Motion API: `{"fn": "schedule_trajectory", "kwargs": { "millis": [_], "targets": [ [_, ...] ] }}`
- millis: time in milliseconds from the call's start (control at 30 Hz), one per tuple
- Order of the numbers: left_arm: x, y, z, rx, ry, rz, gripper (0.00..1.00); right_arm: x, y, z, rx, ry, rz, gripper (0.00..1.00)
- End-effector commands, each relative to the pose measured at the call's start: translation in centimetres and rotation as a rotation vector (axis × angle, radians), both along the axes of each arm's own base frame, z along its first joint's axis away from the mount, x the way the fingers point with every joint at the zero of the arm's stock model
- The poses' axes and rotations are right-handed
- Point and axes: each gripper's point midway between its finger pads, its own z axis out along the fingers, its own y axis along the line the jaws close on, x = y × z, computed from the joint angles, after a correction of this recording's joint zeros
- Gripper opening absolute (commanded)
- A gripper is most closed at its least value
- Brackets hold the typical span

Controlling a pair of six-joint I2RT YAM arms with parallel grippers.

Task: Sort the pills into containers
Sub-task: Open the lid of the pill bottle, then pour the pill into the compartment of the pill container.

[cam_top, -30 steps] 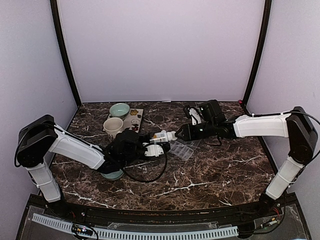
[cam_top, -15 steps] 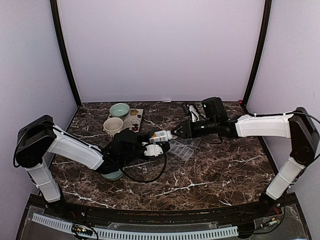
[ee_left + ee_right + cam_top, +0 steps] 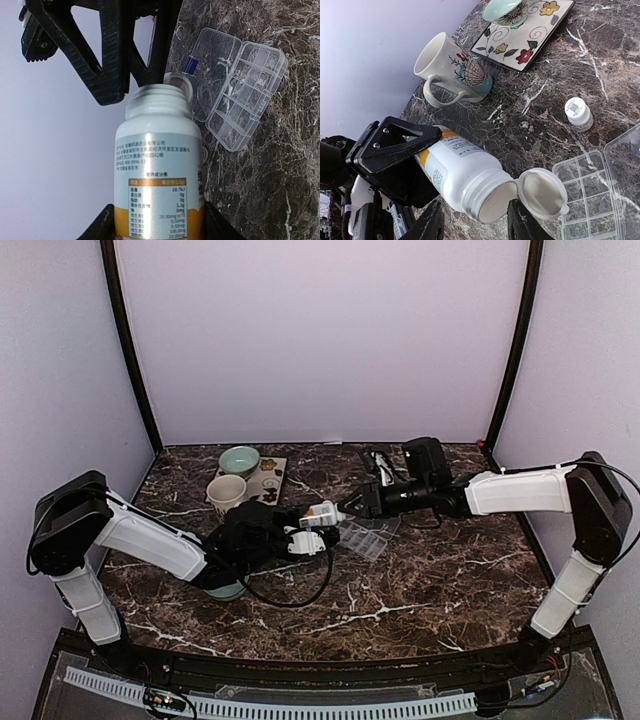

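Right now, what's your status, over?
Left gripper shut on pill bottle, flip cap open. Right gripper at its mouth, grip unclear. Pill organiser lid open. Small bottle nearby.

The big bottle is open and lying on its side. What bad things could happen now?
1. The bottle is held sideways in the left gripper with its cap flipped open. Its mouth seems to be over the bare table, beside the organiser, so pills might spill outside the compartments.
2. The right gripper sits right at the mouth, so a nudge could knock the bottle askew.

The white pill bottle [image 3: 159,165] bears a Chinese nutrition table with values like 0g, 1.1g and 20.00mg.
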Motion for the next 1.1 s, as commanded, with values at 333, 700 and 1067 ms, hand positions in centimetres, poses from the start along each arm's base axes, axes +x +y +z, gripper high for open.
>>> {"fn": "schedule_trajectory", "kwargs": {
  "millis": [333, 700, 1067],
  "targets": [
    [-0.7, -0.3, 3.6, -0.087, -0.06, -0.027, 0.03, 0.1, 0.9, 0.0, 0.067, 0.02, 0.044, 0.38],
    [-1.1, -0.4, 3.4, -0.084, -0.041, -0.05, 0.03, 0.0, 1.1, 0.0, 0.104, 0.036, 0.067, 0.24],
    [-1.5, -0.6, 3.1, -0.086, -0.003, -0.068, 0.04, -0.5, 1.1, -0.3, 0.162, 0.071, 0.105, 0.07]
  ]
}}
